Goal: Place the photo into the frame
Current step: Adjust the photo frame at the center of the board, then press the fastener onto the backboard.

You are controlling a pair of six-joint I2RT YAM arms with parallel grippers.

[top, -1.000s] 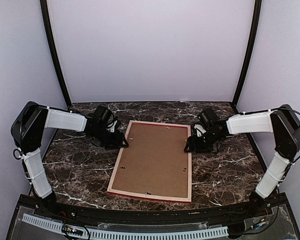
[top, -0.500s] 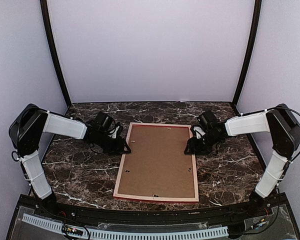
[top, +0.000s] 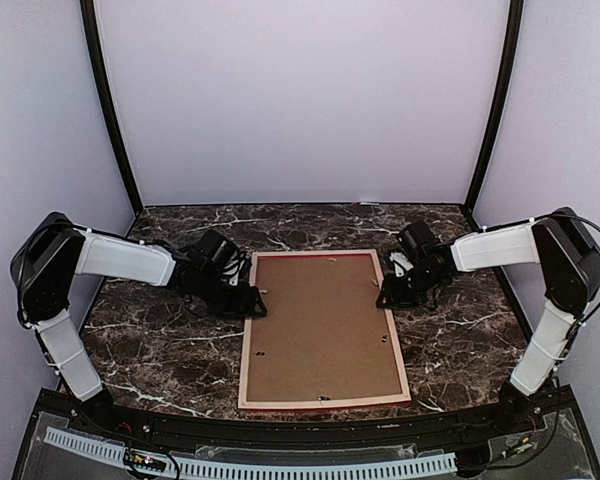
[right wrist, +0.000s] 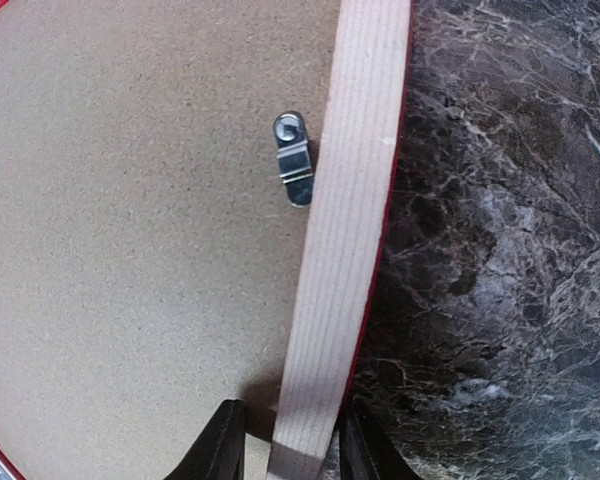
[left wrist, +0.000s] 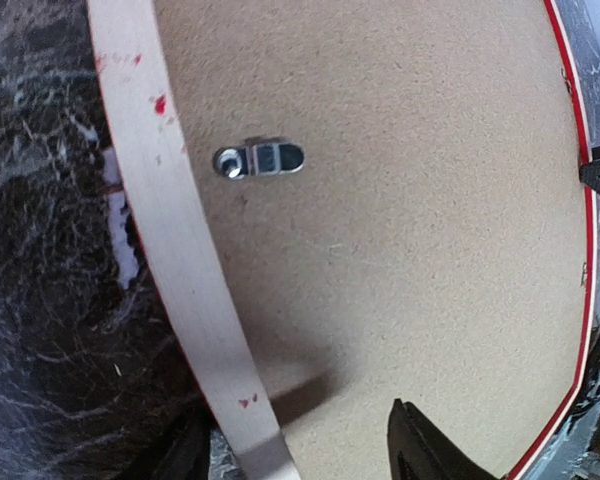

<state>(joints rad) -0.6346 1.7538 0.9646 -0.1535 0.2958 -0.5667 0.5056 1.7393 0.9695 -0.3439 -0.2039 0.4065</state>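
The frame lay face down in the middle of the table, long sides running away from the arms, pale wood rear edges up and a thin line of red showing along its outer rim. And there, filling it rail to rail, sat the brown backing board. A small metal turn clip lay on the board just inside the left rail, and another clip just inside the right rail, its tip touching the wood. Red flecks dotted the left rail.

Over to the left gripper: it was down at the far part of the left rail. In its wrist view the jaws stood well apart, one finger outside the rail, the other over the board with clear space between it and the wood. It gripped nothing.

The right gripper was low on the opposite rail, also toward the far end. Its fingers sat close on either side of the wood, much narrower than the left pair. Whether they actually pinched the rail could not be told.
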